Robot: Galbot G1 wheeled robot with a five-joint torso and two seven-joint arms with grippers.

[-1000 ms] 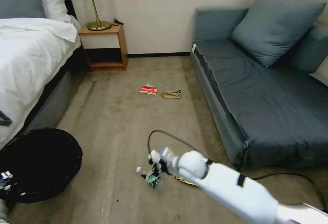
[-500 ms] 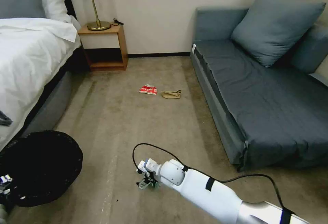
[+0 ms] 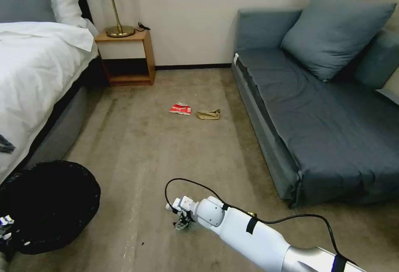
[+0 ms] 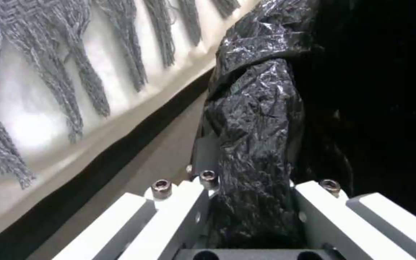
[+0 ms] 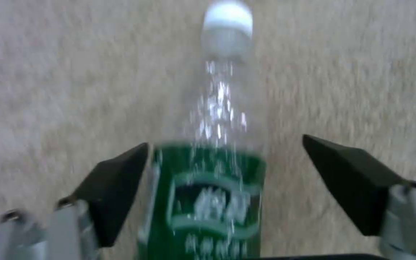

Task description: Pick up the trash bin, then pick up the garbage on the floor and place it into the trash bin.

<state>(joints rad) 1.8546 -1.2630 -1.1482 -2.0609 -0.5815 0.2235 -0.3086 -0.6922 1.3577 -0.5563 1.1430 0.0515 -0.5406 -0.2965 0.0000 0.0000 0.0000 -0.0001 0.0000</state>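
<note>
Two end effectors share the work, and we treat them differently. Our left end effector (image 4: 251,216) is clamped on the bag-lined rim of the trash bin (image 3: 50,205), which sits low at our left beside the bed (image 3: 37,77); the black liner (image 4: 261,137) is pinched between its white fingers (image 4: 169,213). We judge it should simply hold firm and level so the mouth stays open and upward.

Our right end effector (image 5: 225,184) is down at the floor (image 3: 137,139), fingers spread wide, straddling the clear bottle (image 5: 213,187) — the green label lies between the two dark pads (image 5: 116,180), the white cap (image 5: 227,21) pointing away. Neither pad appears to touch the bottle yet. For a clean grasp we would close across the labelled body rather than the tapered neck, keeping the bottle centred so it does not squirt out sideways, and squeeze gently, since thin plastic probably buckles.

Farther off, the red-white packet (image 3: 180,108) and the tan paper bag (image 3: 208,114) lie just beside each other on the carpet between the nightstand (image 3: 126,56) and the sofa (image 3: 316,110) — well apart from us. A glimpse of yellow by our right forearm may be the snack wrapper (image 3: 250,213), though we cannot tell for sure.
</note>
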